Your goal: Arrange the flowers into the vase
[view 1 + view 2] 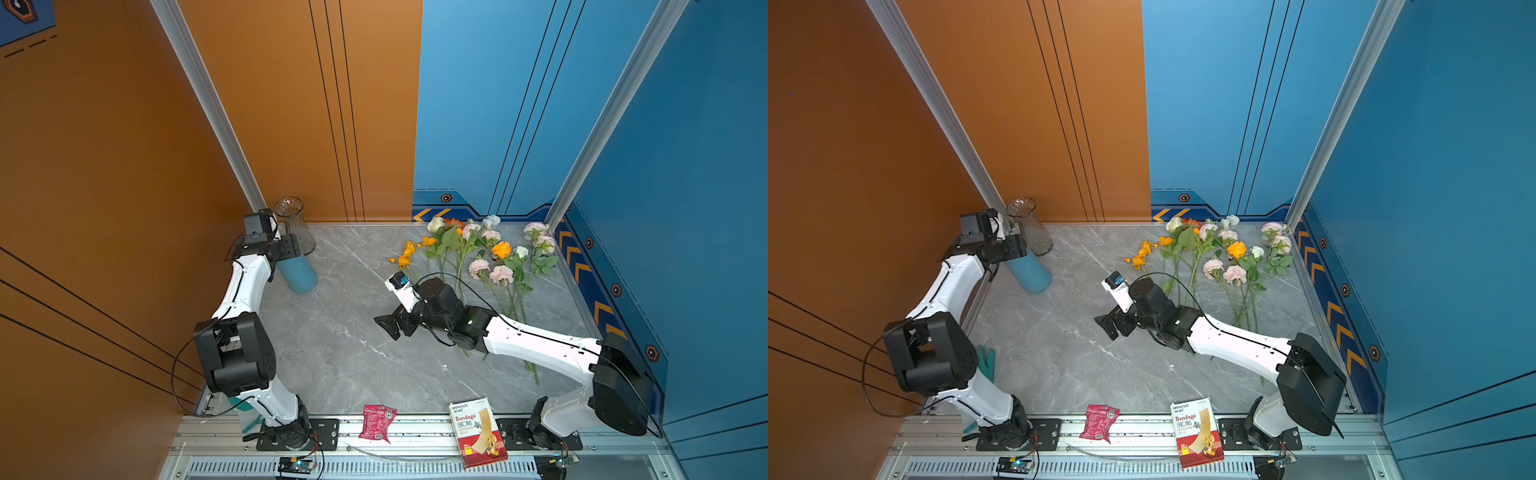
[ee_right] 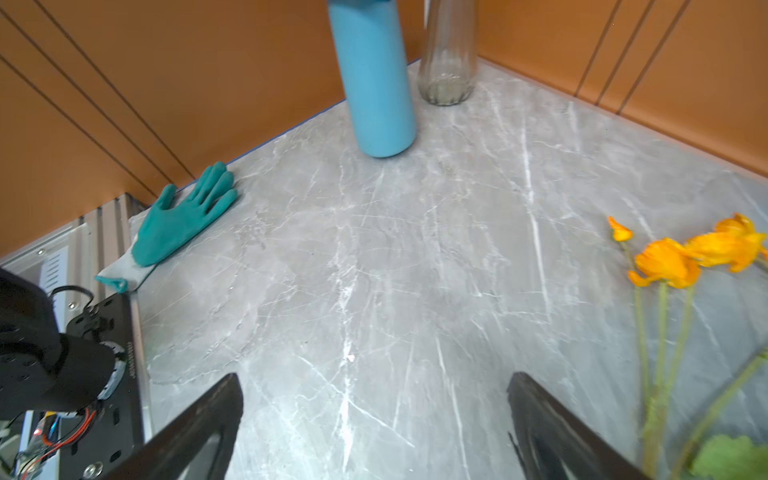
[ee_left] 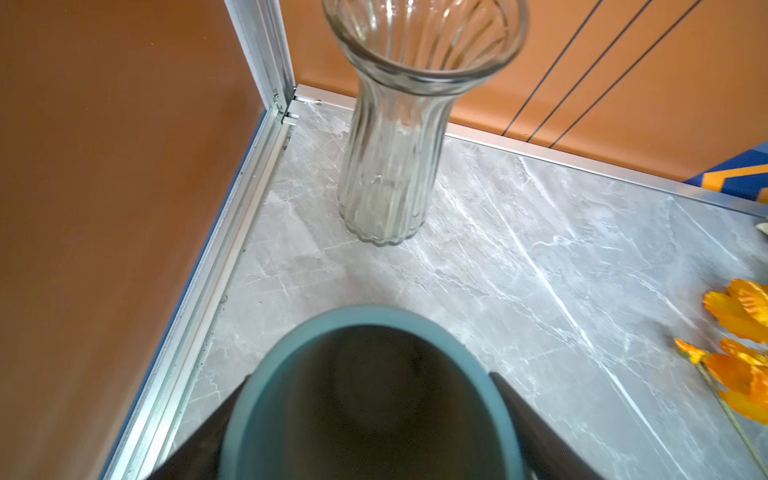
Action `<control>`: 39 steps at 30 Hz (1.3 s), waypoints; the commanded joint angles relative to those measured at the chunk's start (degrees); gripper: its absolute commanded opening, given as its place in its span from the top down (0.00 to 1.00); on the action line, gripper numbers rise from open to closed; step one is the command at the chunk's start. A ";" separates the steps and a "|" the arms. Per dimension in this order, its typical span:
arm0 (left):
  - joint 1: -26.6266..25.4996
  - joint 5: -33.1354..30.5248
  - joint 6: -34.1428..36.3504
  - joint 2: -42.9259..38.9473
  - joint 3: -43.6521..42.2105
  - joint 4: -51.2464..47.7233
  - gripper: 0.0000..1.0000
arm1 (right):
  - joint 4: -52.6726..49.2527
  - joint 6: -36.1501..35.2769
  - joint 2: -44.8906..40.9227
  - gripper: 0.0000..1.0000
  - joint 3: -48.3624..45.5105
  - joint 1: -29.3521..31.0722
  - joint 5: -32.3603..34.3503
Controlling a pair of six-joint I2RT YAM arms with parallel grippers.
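A clear ribbed glass vase (image 1: 295,224) (image 3: 395,158) stands empty in the far left corner. Just in front of it my left gripper holds a tall blue cylinder with an open top (image 1: 297,272) (image 2: 378,83). My left gripper (image 1: 286,254) (image 3: 370,376) is at its rim, one dark finger pressed on each side. The flowers (image 1: 478,257) (image 1: 1217,257) lie flat in a bunch at the far right: orange, pink and white heads, stems pointing toward the front. My right gripper (image 1: 388,326) (image 2: 374,378) hovers open over bare table, left of the orange poppies (image 2: 673,262), holding nothing.
A green glove (image 2: 178,224) lies at the table's left edge near the left arm's base. A red packet (image 1: 376,422) and a bandage box (image 1: 478,432) sit on the front rail. Orange and blue walls close in the table on the left, back and right.
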 commanded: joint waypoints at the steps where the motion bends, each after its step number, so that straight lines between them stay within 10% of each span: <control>1: -3.30 3.48 -2.24 -7.71 -0.20 6.95 0.80 | -0.05 1.46 -3.81 0.00 -2.83 -2.27 0.76; 23: -44.53 -8.82 3.69 -15.26 -9.69 4.59 0.81 | -3.09 6.21 -19.51 0.00 -20.28 -15.77 2.01; 39: -51.17 -8.50 5.18 -14.14 -13.77 3.65 0.81 | -3.97 6.10 -19.63 0.00 -21.18 -18.62 -0.48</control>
